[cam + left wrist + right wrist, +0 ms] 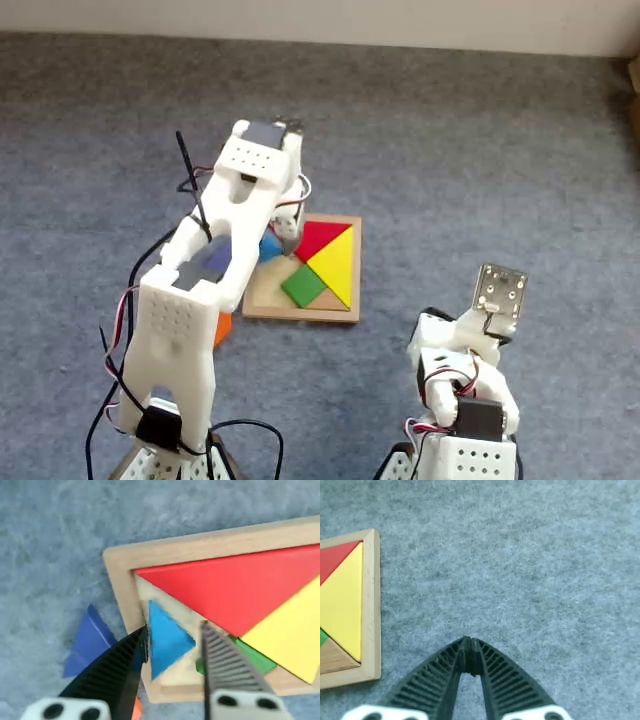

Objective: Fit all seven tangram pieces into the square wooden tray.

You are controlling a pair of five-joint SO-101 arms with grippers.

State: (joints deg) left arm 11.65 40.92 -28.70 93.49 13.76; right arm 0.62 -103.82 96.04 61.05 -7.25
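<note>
Our left gripper (174, 626) straddles the light blue wooden triangle (167, 642) in the square wooden tray (118, 580), jaws parted; our right gripper (470, 652) hangs clenched, empty.

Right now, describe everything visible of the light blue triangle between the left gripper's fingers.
The light blue triangle is a small flat painted piece, wood by its look. It sits in the wooden tray's recess by the rim, beside the red triangle, bare wood between them. The open left gripper straddles it, one finger at its edge.
</note>
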